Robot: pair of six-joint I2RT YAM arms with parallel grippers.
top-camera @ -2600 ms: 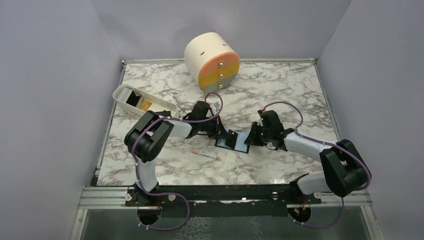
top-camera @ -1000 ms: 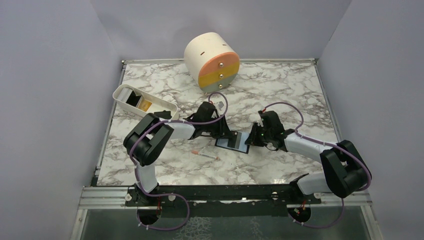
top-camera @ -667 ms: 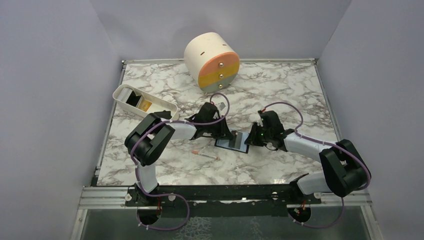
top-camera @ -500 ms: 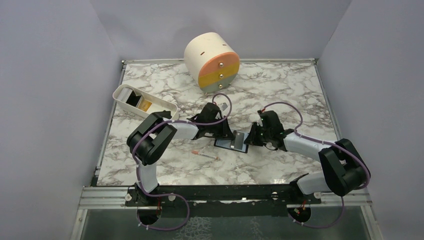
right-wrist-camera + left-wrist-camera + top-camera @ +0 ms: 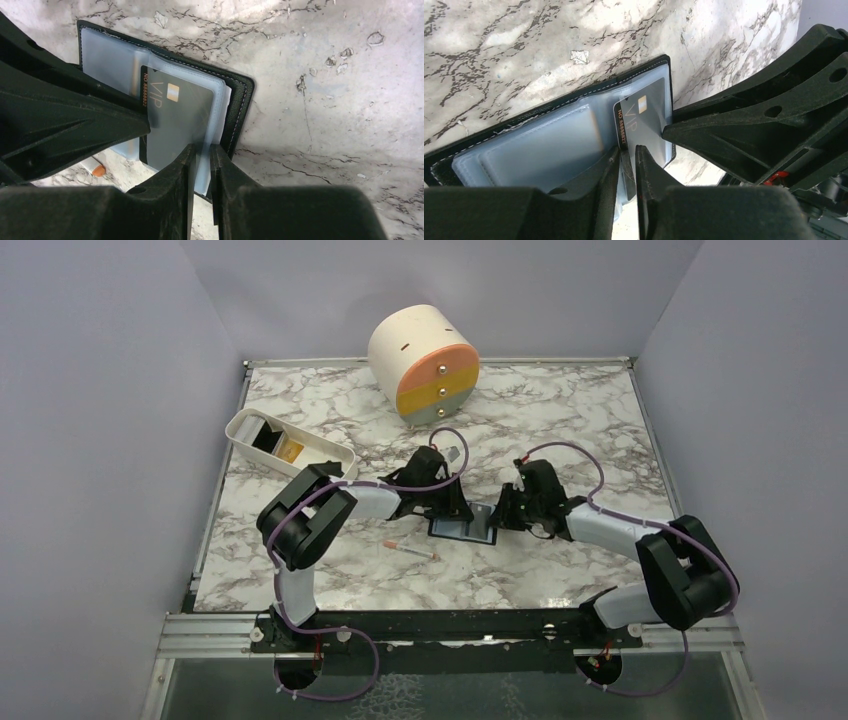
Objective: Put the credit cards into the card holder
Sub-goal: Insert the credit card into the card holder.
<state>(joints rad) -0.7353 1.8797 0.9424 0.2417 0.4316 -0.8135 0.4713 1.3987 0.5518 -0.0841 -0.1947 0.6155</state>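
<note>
- With the left tool [image 5: 626, 156], jaws opened to a narrow slit, leaves the grey credit card [image 5: 644, 120] ungripped at its lettered end; likely to pivot or slip aside if shoved against a tight pocket.
- Sits partly tucked under a clear sleeve [image 5: 215, 115] of the open card holder [image 5: 241, 102], lettered end bare; judged not yet seated, so if left as it is would stay sticking out.
- Pinches with the right tool [image 5: 202, 152], jaws just as near together, what looks like that sleeve's loose edge; cannot tell about the black cover beneath.
- Risks buckling or tearing so thin a sleeve if tugged one way against the card's push the other way.
- Lies flat at mid tabletop [image 5: 560, 420], left tool at the holder's 11 o'clock and right tool at its 3 o'clock; with no other hold on it, may skate over the smooth marble and lose alignment.
- Crowds both tools almost together over one small card; with a misjudged push, could knock finger against finger and jolt the card askew.
- Could snag the card's leading corner on the sleeve lip, bowing it instead of sliding it home.
- Leaves what looks like an orange-yellow card [image 5: 291, 449] in the white tray [image 5: 238, 423], at 10 o'clock from the holder.
- Keeps a thin stick [image 5: 410, 551] just at the holder's 7 o'clock, near enough to be swept aside on any reach by the left arm.
</note>
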